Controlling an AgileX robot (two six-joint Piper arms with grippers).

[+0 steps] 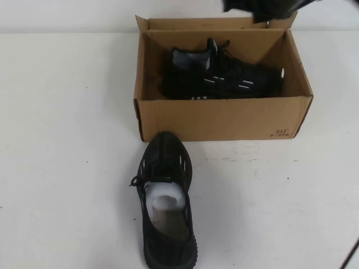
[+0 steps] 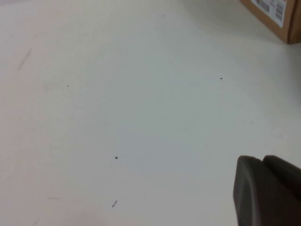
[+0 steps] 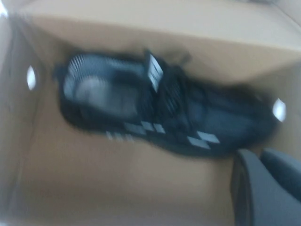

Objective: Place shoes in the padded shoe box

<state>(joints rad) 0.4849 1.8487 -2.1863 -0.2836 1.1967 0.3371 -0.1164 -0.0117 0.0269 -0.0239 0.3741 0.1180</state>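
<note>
One shoe [image 1: 221, 75] sits upright inside the padded shoe box [image 1: 224, 117], which stands open toward the far edge of the worktop [image 1: 67, 140], right of centre; the second shoe [image 1: 165, 202] rests upright on the worktop just in front of the box, heel at the near edge and toe pointing at the box's front wall, white stuffing showing in its opening. The right gripper [image 1: 261, 8] hangs above the box's far right corner, holding nothing (whether its jaws are spread or pressed together cannot be told). The left gripper [image 2: 268, 190] is over bare worktop on the left side, apart from the box, its jaws likewise impossible to judge. The step in hand is probably fetching the second shoe: grip it across the collar or midfoot, lift it clear of the front wall, and lay it in the free strip along the box's near side, beside the first.
</note>
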